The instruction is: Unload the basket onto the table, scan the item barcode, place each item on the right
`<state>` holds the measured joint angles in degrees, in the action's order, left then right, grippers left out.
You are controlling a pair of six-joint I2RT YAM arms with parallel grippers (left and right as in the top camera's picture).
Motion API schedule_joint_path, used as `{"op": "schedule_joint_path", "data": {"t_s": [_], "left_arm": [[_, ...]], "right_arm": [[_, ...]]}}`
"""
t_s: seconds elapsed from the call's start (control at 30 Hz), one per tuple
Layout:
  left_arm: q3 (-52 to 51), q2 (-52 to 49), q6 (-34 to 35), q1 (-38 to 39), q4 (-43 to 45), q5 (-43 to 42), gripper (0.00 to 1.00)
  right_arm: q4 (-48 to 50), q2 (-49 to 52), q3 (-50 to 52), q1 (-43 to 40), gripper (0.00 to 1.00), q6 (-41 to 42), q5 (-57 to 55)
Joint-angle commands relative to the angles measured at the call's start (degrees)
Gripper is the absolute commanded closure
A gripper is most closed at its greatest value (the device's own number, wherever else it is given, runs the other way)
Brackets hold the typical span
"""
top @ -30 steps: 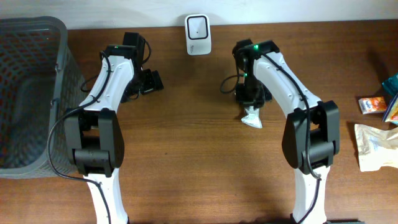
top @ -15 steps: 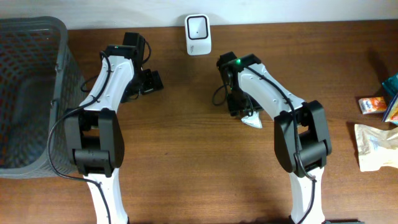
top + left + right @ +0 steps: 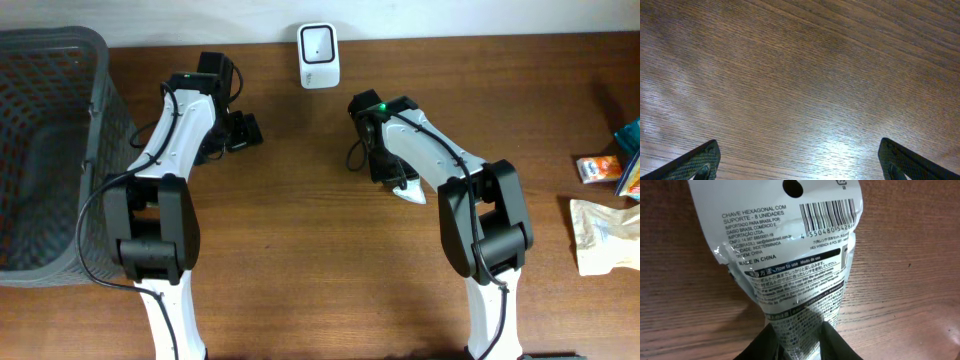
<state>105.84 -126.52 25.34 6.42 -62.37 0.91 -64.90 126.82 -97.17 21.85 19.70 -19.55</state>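
overhead – grey basket [image 3: 98,120] far left, right pincer [image 3: 396,181] gripping packet [image 3: 409,193]

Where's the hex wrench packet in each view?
Overhead: wrench packet mid-table, poking out under the right gripper, below the white scanner.
Left wrist: not in it; only bare table and the open left gripper.
Right wrist: fills the centre, barcode top right, lower end pinched between the fingers.
Shared landmark: the wood-grain table, in all three.
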Motion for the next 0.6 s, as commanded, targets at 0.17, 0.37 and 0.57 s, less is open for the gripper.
{"op": "schedule_joint_path", "data": {"t_s": [0.17, 0.37, 0.57], "left_arm": [[-0.2, 1.7, -0.1, 0.2, -0.1, 0.4, 0.01], [-0.2, 1.7, -0.1, 0.2, -0.1, 0.4, 0.01], [-0.2, 1.7, -0.1, 0.2, -0.1, 0.4, 0.01]], "right_arm": [[1.9, 0.2, 0.4, -0.2, 0.77, 0.7, -1.3], [1.4, 0.2, 0.4, -0.2, 0.86, 0.7, 0.3], [-0.8, 0.2, -2.1, -0.2, 0.91, 1.7, 1.3]]}}
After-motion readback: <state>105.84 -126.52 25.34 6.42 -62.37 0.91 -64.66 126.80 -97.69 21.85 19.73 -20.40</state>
